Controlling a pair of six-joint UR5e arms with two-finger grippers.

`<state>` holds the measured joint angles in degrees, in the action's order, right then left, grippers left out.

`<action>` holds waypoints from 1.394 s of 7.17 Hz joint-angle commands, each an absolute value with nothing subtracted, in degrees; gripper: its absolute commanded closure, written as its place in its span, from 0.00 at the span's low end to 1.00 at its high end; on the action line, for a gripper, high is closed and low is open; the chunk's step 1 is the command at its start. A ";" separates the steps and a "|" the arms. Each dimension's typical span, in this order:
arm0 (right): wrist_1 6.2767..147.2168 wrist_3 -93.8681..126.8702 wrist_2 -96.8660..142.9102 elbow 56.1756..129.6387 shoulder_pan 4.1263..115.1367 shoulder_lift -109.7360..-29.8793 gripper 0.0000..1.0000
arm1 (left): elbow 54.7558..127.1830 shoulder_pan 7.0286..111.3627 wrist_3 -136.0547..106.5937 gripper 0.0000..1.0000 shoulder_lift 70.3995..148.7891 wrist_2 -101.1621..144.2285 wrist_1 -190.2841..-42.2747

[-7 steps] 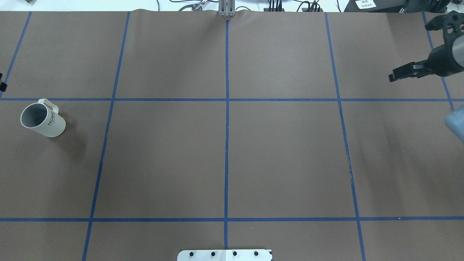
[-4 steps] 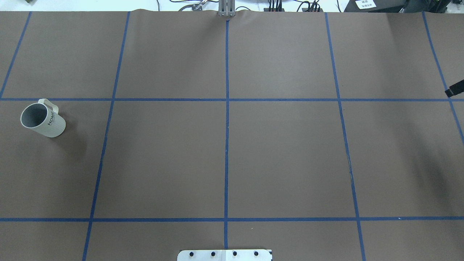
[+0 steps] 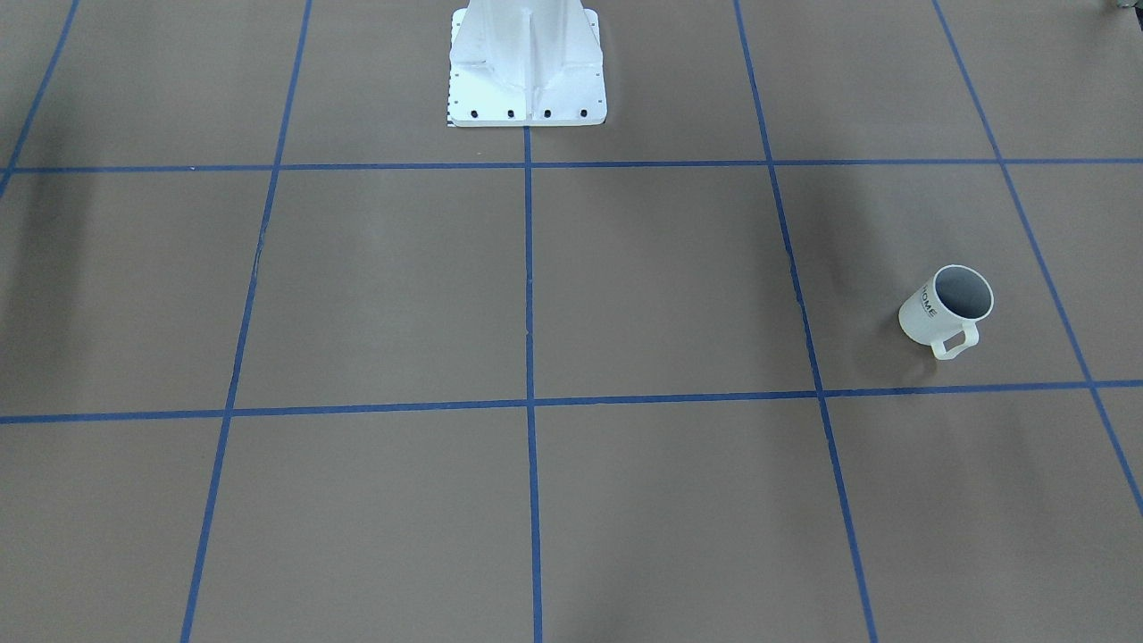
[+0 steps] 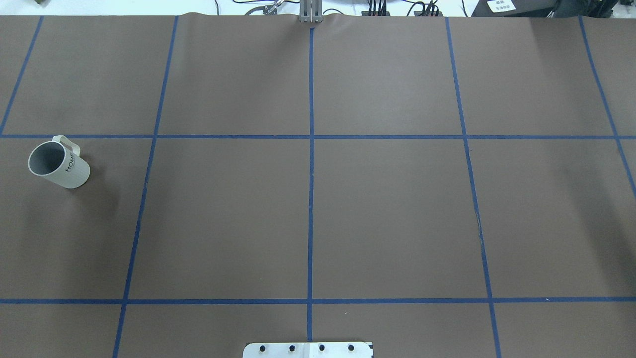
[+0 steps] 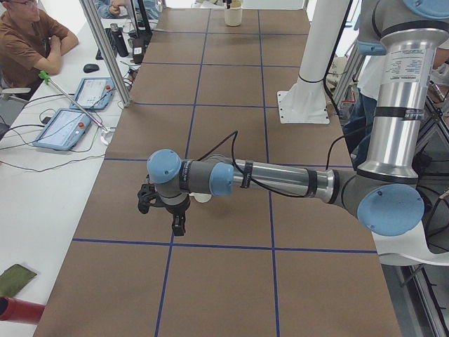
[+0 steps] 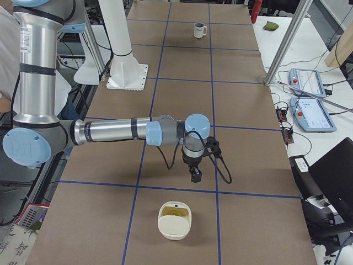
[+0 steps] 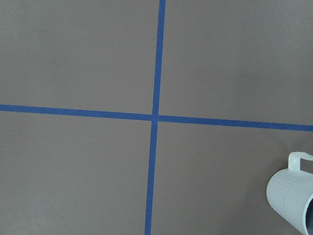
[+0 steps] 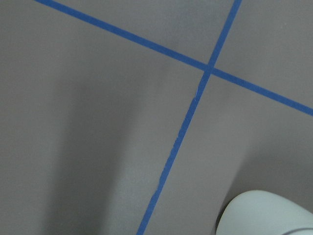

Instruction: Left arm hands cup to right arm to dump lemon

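The cup [image 4: 58, 165] stands upright on the tabletop [image 4: 308, 209], far out on my left side, with its handle turned away from my base and nothing touching it. My left hand [image 5: 178, 226] hangs near it; I cannot tell whether its fingers are spread or pressed together, nor those of my right hand [image 6: 196, 175]. I'd centre the cup under my wrist, grip one wall, keep it level, and leave the handle free for the handover
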<state>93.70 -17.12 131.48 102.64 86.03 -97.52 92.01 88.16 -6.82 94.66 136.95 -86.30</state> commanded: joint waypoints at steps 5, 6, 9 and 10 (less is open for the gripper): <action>93.17 -16.61 131.84 102.92 86.22 -98.44 0.00 | 92.02 87.63 -6.68 0.00 93.96 132.46 -84.29; 91.77 -16.61 131.84 102.40 86.22 -98.70 0.00 | 93.07 87.80 -6.77 0.00 93.78 133.15 -84.11; 91.76 -16.61 131.84 102.13 86.22 -98.88 0.00 | 95.86 87.71 -5.20 0.00 90.29 133.77 -81.64; 91.76 -16.61 131.75 102.13 86.22 -98.88 0.00 | 97.80 87.71 0.21 0.00 88.18 133.77 -82.52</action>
